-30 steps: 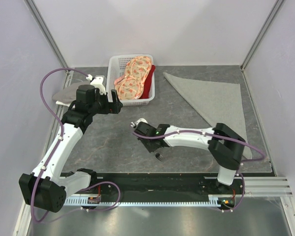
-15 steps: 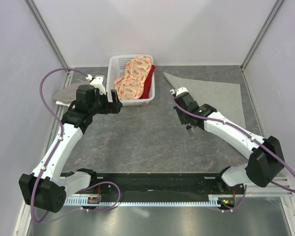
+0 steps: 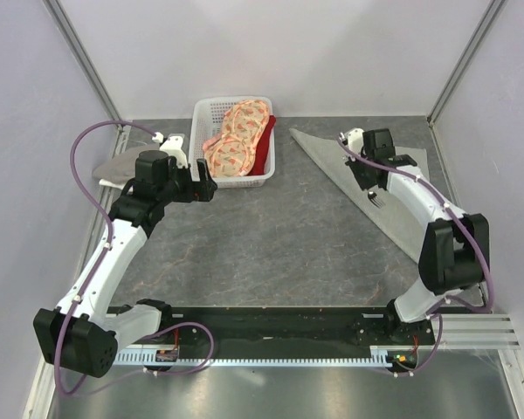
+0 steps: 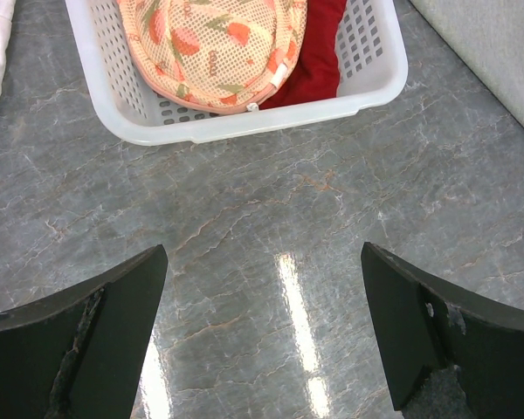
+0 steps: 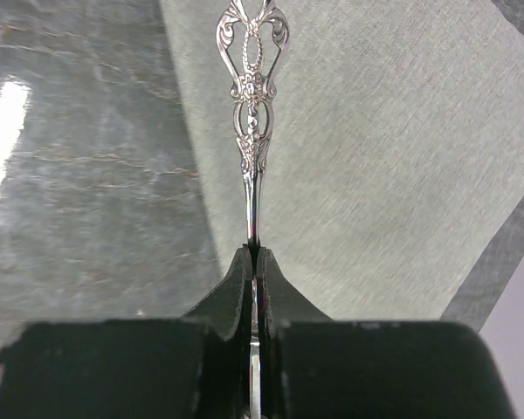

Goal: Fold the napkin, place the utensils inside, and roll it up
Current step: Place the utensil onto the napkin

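— Checking the right gripper (image 5: pixel 253 259): what is gripped?
— A fork (image 5: pixel 252 113) is pinched at its thin shaft, with the jaws shut tight on it. The ornate handle end is pointed toward the top of the wrist view.
— Where is it placed in the top view?
— Upper right. It is held over the napkin (image 3: pixel 327 155). Contact with the cloth cannot be told.
— How is the napkin laid?
— It is spread flat as a triangle at the right side of the table (image 3: pixel 271 236). One edge is seen running down the right wrist view, just left of the fork.
— And the left gripper (image 4: pixel 262 332)?
— Its jaws are spread wide and nothing is held. It is hung over bare table just below the white basket (image 4: pixel 244 127), left of centre in the top view. Orange-pink cloths (image 4: pixel 214 44) and a red cloth (image 4: pixel 319 61) are piled in the basket.
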Available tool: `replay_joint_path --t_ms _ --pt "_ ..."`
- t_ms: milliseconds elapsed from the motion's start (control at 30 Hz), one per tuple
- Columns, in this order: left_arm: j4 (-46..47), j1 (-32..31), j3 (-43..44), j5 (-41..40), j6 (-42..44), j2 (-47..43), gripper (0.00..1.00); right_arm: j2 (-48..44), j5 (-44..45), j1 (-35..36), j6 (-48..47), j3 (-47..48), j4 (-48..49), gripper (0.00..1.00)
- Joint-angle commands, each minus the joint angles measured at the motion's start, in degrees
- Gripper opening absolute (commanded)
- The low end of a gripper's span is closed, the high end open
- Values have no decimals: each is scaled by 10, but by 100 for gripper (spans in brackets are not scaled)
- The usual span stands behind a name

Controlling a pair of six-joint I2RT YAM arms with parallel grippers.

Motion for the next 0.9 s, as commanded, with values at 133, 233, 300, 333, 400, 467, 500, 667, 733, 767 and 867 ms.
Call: replay_joint_path --t_ms 133,233,300,333,400,467,500,667,733,767,867 --pt "24 -2 3 -4 -7 -8 100 98 -79 -55 -133 64 10 0" --pt "24 -1 3 -4 -7 -5 100 122 -76 -58 -153 66 19 0" --pt "23 -2 3 -4 -6 -4 100 138 -57 -58 -156 66 26 0" --pt "24 -2 3 -5 -7 -4 100 143 -52 -58 -157 66 30 0" --pt "24 -2 2 -5 -6 -3 100 149 -50 -59 -163 59 38 0" --pt "24 -2 1 -6 -6 -1 100 149 -50 -58 -168 49 52 0" --pt "24 -2 1 -6 -6 0 100 151 -50 -59 -170 48 53 0" --pt "23 -2 3 -4 -7 4 100 164 -50 -60 -178 51 52 0" --pt "24 -2 2 -4 -7 5 100 168 -50 -60 -184 50 50 0" --pt "24 -1 2 -3 -7 5 100 171 -50 -60 -185 51 48 0" --pt "24 -1 2 -3 -7 7 100 177 -50 -60 -184 54 37 0"
